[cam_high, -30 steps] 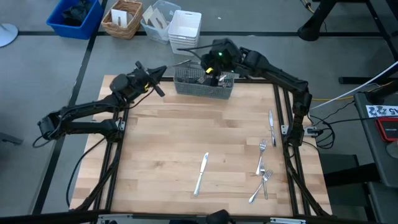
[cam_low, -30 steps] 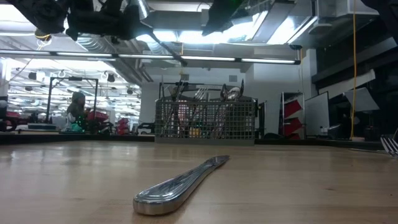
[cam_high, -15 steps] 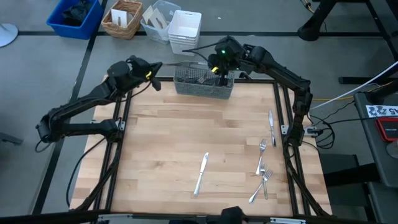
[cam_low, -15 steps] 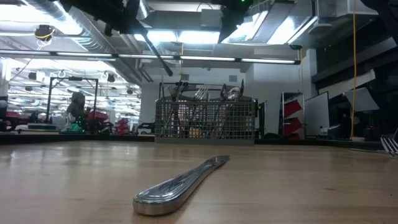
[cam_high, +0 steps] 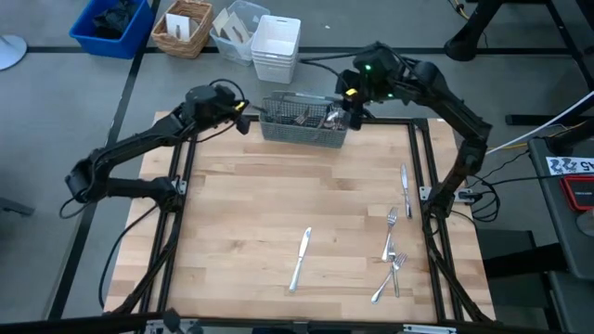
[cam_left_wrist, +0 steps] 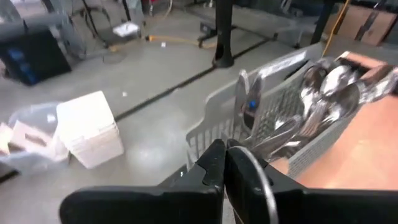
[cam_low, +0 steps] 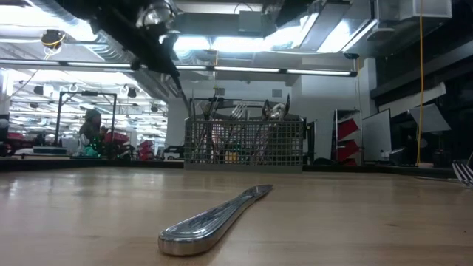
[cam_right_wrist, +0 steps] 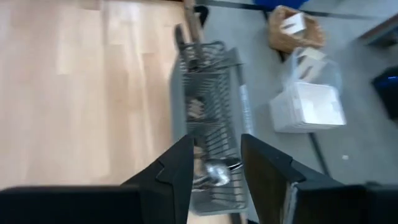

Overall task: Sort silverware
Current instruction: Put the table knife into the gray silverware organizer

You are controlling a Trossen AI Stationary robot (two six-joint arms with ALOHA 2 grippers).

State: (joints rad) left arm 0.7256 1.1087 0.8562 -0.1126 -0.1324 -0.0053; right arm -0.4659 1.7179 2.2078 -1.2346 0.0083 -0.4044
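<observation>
The grey wire-mesh caddy (cam_high: pixel 304 125) stands at the table's far edge with several pieces of silverware (cam_low: pixel 275 111) upright in it. On the table lie a knife (cam_high: pixel 300 258), a second knife (cam_high: pixel 406 188) near the right edge, and forks (cam_high: pixel 391 232) below that one. My left gripper (cam_high: pixel 241 121) hovers shut just left of the caddy (cam_left_wrist: pixel 280 130); I see a piece of silverware between its fingers (cam_left_wrist: pixel 225 149). My right gripper (cam_high: pixel 351 109) is open and empty above the caddy's right end (cam_right_wrist: pixel 208 186).
Beyond the far edge stand a blue bin (cam_high: pixel 111 23), a wicker basket (cam_high: pixel 184 26), a clear container (cam_high: pixel 237 26) and a white box (cam_high: pixel 276 44). Black frame rails (cam_high: pixel 176 186) run along both table sides. The table's middle and left show bare wood.
My left gripper has moved down, staying just left of the caddy. My right gripper has travelled from above the caddy's middle to its right end. The silverware on the table has stayed put.
</observation>
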